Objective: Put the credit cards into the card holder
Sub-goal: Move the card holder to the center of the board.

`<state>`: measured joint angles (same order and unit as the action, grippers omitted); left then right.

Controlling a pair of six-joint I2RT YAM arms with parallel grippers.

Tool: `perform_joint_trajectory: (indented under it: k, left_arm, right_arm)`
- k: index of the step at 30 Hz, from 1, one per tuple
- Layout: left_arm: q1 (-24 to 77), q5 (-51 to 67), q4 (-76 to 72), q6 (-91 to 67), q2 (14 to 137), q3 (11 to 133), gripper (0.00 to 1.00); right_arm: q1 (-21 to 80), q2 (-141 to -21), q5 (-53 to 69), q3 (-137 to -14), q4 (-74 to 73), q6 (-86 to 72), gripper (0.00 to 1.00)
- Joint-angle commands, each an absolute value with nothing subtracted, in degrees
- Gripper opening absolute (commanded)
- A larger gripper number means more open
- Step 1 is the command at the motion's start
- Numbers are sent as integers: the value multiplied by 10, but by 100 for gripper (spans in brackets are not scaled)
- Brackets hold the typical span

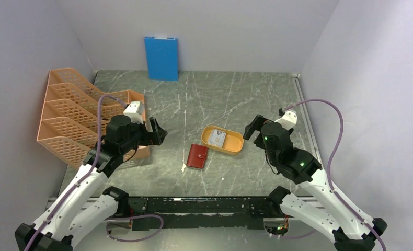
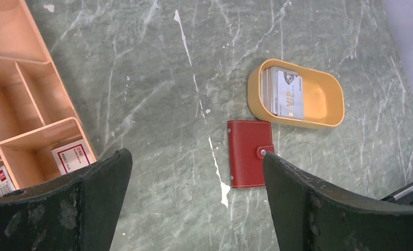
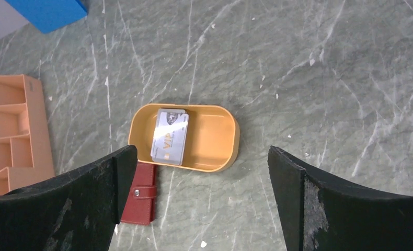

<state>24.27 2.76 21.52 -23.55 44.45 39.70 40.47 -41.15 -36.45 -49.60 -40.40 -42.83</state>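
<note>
Three pale walls close in a grey-green marbled table (image 1: 236, 94). A blue board (image 1: 161, 57) leans at twelve o'clock and an orange mesh rack (image 1: 68, 112) stands at nine. Near centre, the credit cards (image 1: 216, 138) lie in a yellow tray (image 1: 237, 149). The card holder (image 1: 197, 156), folded shut, lies just beside the tray at seven o'clock. The left gripper (image 1: 158, 132) and right gripper (image 1: 250, 129) hover with jaws spread wide, holding nothing.

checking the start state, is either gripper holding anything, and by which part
Nothing is held. The left gripper and the right gripper are both open and empty.
</note>
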Motion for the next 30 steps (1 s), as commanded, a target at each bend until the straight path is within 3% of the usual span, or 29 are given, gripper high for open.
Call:
perform_joint_trajectory:
  k: [1, 13, 22, 30]
  left_arm:
    - [243, 11, 216, -239, 420, 409, 98]
    - [243, 40, 200, -259, 431, 397, 98]
    - [250, 147, 187, -216, 446, 393, 98]
    - [359, 107, 173, -268, 478, 376, 98]
  right_arm:
    - [403, -411, -346, -489, -382, -383, 100]
    - [403, -368, -275, -507, -340, -333, 100]
    - [404, -402, -129, -485, -320, -309, 94]
    - [466, -450, -95, -412, -270, -391, 89]
